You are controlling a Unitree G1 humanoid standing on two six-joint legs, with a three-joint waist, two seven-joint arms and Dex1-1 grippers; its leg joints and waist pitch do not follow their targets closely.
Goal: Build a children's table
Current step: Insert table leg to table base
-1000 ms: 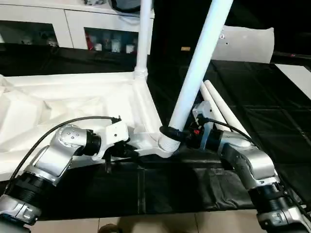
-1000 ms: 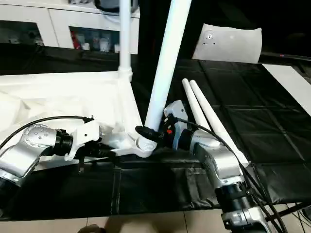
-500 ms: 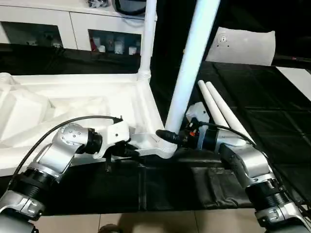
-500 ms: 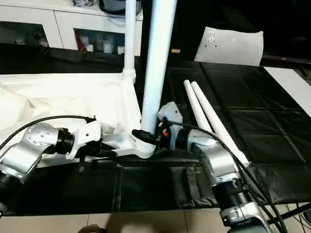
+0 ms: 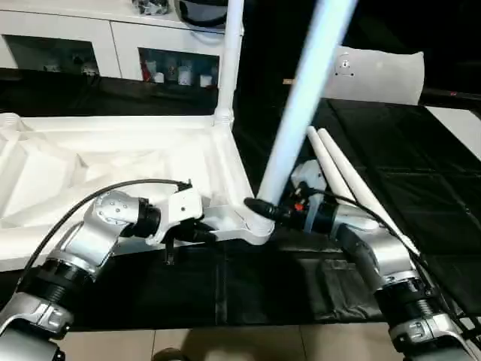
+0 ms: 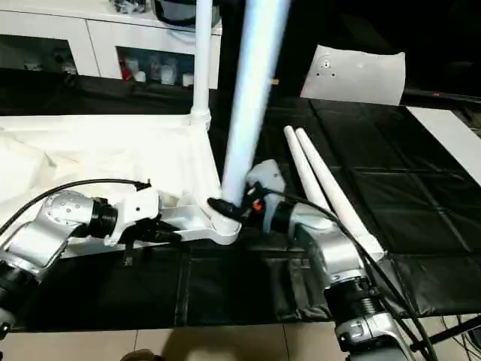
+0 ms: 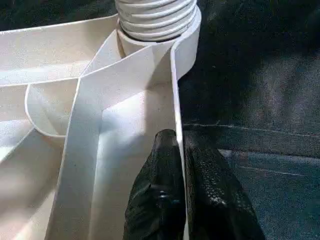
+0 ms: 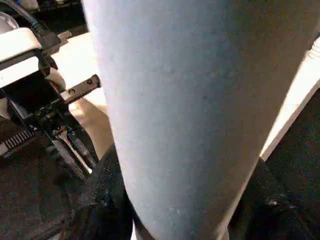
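White plastic tabletop lies underside-up on black cloth, filling nine o'clock. One leg stands upright in its far corner socket at twelve. A second leg, tilted toward one o'clock, sits at the near corner socket; right gripper pinches its base. Two spare legs lie at three. Left gripper pinches the tabletop rim

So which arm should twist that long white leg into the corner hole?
The right. Its pincer already wraps the long white tapered leg just above the corner socket. The left pincer is busy pinching the white plastic tabletop's rim, holding it steady.
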